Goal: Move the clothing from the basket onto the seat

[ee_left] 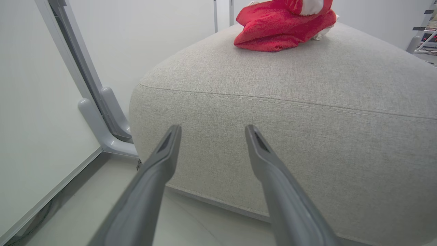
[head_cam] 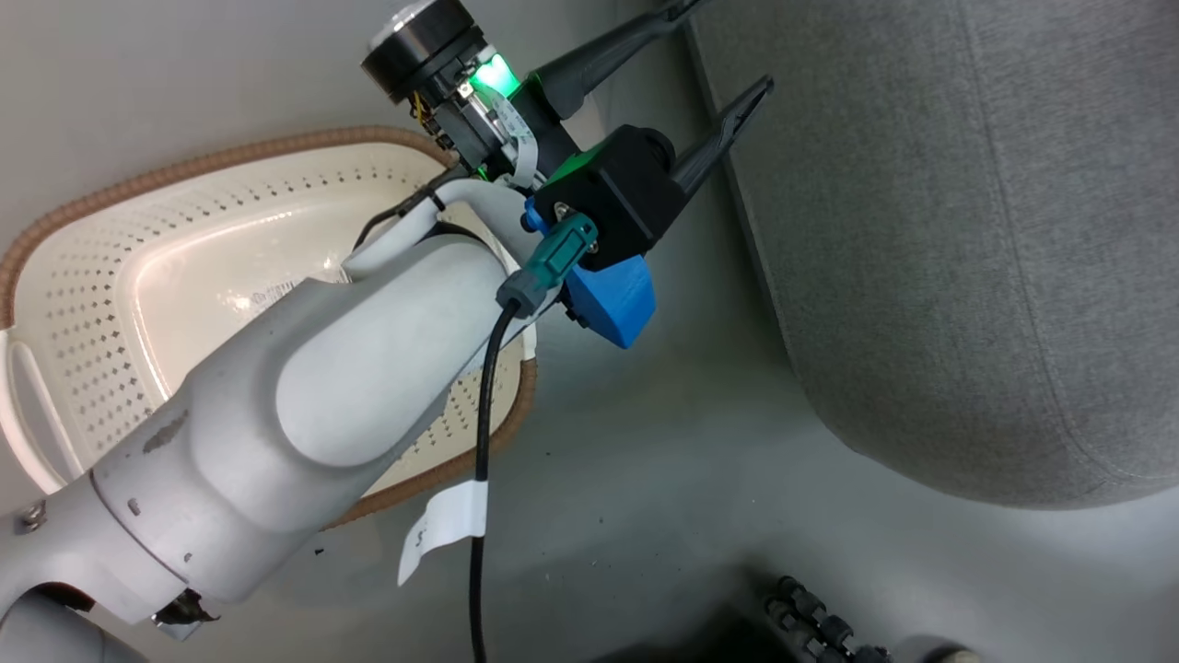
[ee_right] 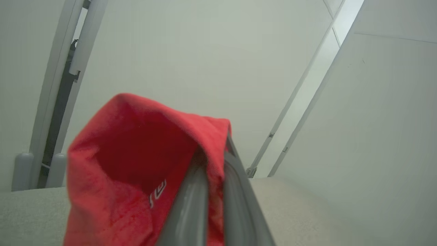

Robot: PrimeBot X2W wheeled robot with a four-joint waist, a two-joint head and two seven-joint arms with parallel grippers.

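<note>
The left gripper (ee_left: 212,128), fingers spread and empty, faces the seat (ee_left: 290,112) at its rounded corner. The right gripper (ee_right: 215,153), fingers pressed together, pinches a red lettered garment (ee_right: 119,160) above the seat top, where a second red garment (ee_left: 273,34) lies near the far edge. The basket (head_cam: 92,276) stands on the floor (head_cam: 645,460) beside the seat

My arm (head_cam: 350,368) is pale grey, round and a bit scuffed. A black cable (head_cam: 482,433) with a white tag (head_cam: 451,525) hangs off it. By my wrist are a blue block (head_cam: 615,308), a black box (head_cam: 617,198) and a green light (head_cam: 496,75). My fingers (ee_left: 153,177) are long and dark grey.
</note>
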